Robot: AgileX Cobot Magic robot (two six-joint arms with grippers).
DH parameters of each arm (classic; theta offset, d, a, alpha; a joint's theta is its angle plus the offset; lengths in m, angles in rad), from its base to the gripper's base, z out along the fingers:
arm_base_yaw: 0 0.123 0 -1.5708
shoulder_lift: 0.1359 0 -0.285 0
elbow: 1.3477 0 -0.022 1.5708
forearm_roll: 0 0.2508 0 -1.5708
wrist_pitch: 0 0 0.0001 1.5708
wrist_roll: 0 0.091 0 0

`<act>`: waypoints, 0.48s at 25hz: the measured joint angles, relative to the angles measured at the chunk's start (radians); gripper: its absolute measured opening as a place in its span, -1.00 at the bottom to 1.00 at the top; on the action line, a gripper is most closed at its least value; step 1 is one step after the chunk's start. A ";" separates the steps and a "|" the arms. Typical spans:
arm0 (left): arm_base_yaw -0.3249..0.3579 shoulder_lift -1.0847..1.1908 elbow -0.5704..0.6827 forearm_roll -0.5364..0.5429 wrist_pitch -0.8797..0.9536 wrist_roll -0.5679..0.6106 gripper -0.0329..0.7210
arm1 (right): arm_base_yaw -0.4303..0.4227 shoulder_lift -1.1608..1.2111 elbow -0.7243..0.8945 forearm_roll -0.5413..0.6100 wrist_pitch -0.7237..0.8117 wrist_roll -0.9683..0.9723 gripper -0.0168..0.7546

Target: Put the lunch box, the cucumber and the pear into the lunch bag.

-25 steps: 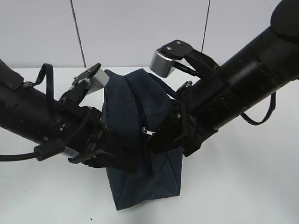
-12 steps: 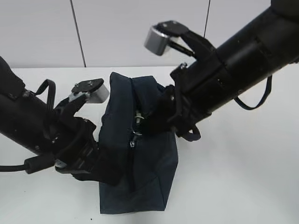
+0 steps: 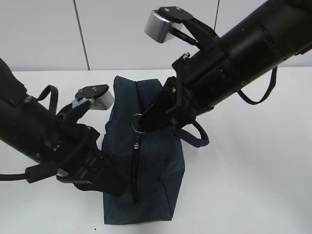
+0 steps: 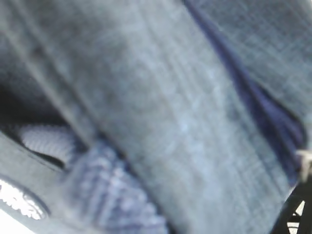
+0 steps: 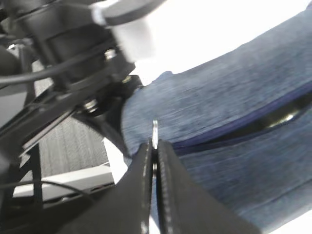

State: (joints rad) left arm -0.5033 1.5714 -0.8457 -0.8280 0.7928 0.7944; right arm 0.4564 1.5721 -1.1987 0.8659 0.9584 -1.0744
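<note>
One lunch bag [image 3: 146, 161] stands on the white table [image 3: 253, 175] between my arms, dark navy fabric, its zipper [image 3: 135, 161] running down the top. What lies inside is hidden. My right claw [image 5: 155, 146] is pinched together on the silver ring pull [image 3: 137, 122]. My left claw [image 3: 109, 178] presses against the bag's side; I cannot tell its opening.

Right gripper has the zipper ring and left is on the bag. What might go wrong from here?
1. The right gripper pinches only the thin edge of the silver ring pull; judging by that small bite, it may slip out under tension.
2. The left gripper presses at the lunch bag low on its side; its hold is hidden, so the soft bag may lift or twist.
3. The loop handle hangs under the right arm and might snag.
</note>
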 joint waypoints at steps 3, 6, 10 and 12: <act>0.000 0.000 0.000 0.005 0.008 0.000 -0.93 | 0.000 0.016 0.000 0.005 -0.030 0.003 -0.94; 0.000 0.000 0.000 0.005 0.009 0.000 -0.93 | 0.000 0.026 0.000 0.010 -0.067 0.005 -0.94; 0.000 0.000 0.000 0.006 0.010 0.000 -0.93 | 0.000 0.046 -0.001 0.016 -0.081 0.006 -0.94; 0.000 0.000 0.000 0.006 0.012 0.000 -0.88 | 0.000 0.056 -0.002 0.018 -0.082 0.007 -0.94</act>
State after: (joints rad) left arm -0.5033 1.5714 -0.8457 -0.8225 0.8050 0.7944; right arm 0.4564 1.6285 -1.2010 0.8840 0.8760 -1.0671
